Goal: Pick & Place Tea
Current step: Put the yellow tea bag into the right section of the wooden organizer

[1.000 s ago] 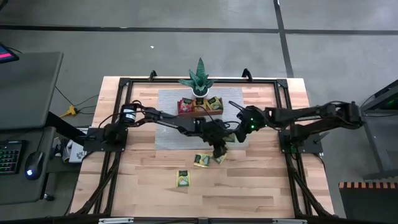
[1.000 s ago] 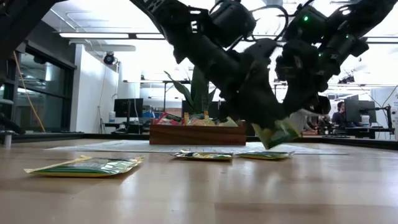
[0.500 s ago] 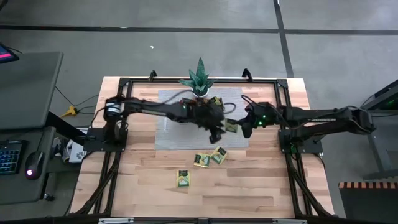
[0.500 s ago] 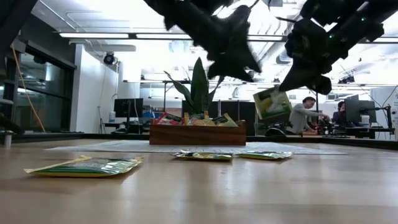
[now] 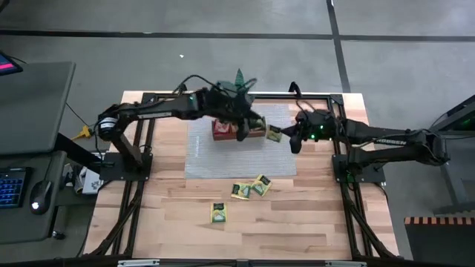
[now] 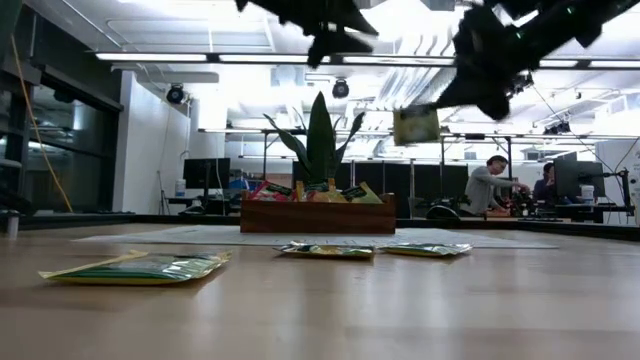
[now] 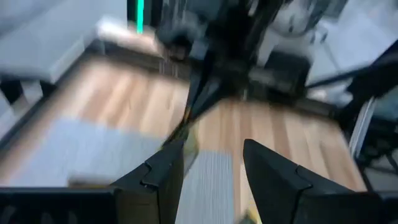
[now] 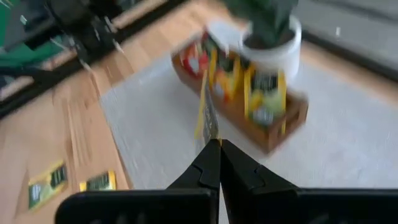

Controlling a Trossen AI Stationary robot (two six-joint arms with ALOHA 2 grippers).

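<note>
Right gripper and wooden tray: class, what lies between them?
In the right wrist view, only bare grey mat lies between the right gripper, shut on a green tea packet, and the wooden tray.

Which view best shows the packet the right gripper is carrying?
The low view: the packet hangs broadside under the right gripper, clear of the table. The high view shows it small at the fingertips, near the tray. The right wrist view gives it edge-on. The left wrist view is too blurred to pick it out.
</note>
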